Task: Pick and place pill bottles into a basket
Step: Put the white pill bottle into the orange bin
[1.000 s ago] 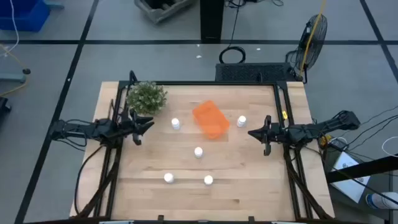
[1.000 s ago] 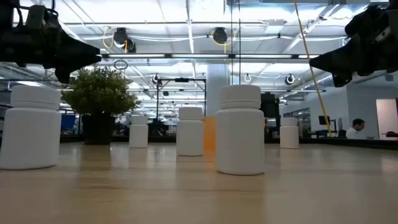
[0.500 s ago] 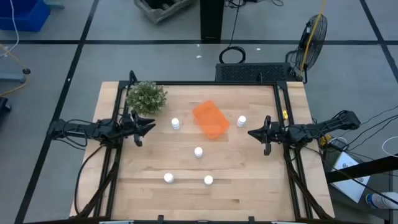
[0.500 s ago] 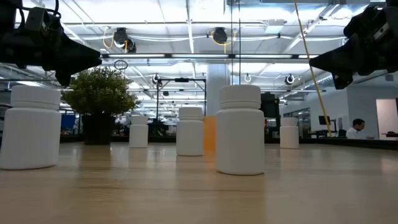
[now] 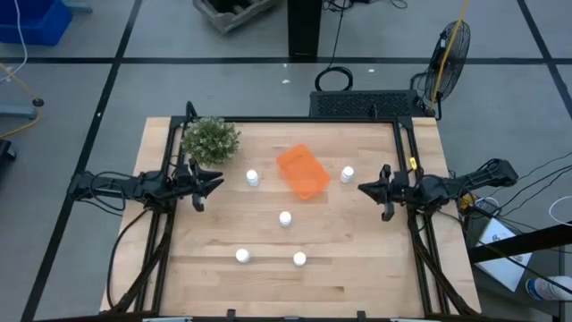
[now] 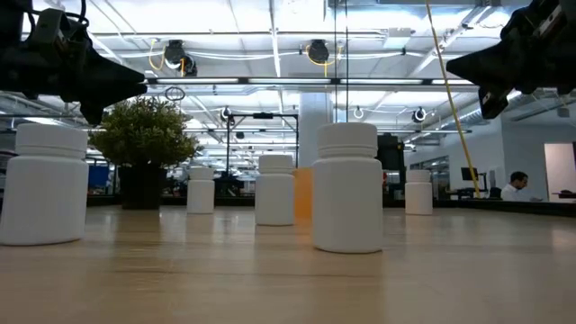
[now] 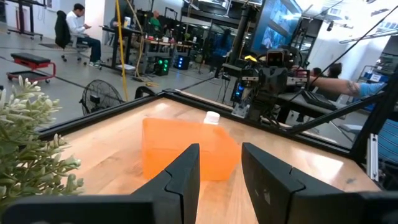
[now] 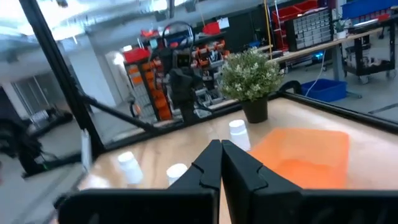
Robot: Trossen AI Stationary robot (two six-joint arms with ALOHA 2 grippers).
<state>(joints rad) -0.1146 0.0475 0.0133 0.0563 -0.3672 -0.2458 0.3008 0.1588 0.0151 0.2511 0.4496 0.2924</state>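
Five white pill bottles stand upright on the wooden table: one (image 5: pixel 253 178) left of the basket, one (image 5: pixel 347 173) right of it, one (image 5: pixel 285 217) at the middle, two (image 5: pixel 242 256) (image 5: pixel 299 259) near the front. The orange basket (image 5: pixel 302 172) rests on the table at the far middle; it also shows in the left wrist view (image 7: pixel 168 146) and the right wrist view (image 8: pixel 305 152). My left gripper (image 5: pixel 217 178) hovers open at the left, fingers pointing at the basket (image 7: pixel 219 168). My right gripper (image 5: pixel 362 189) hovers shut at the right (image 8: pixel 221 155). Both hang above the table and are empty.
A green potted plant (image 5: pixel 211 139) stands at the far left corner, just behind my left gripper. A black frame (image 5: pixel 304 121) runs along the table's far and side edges. Bare wood lies between the bottles. People sit in the room beyond (image 7: pixel 78 28).
My right gripper has risen a little and stays shut.
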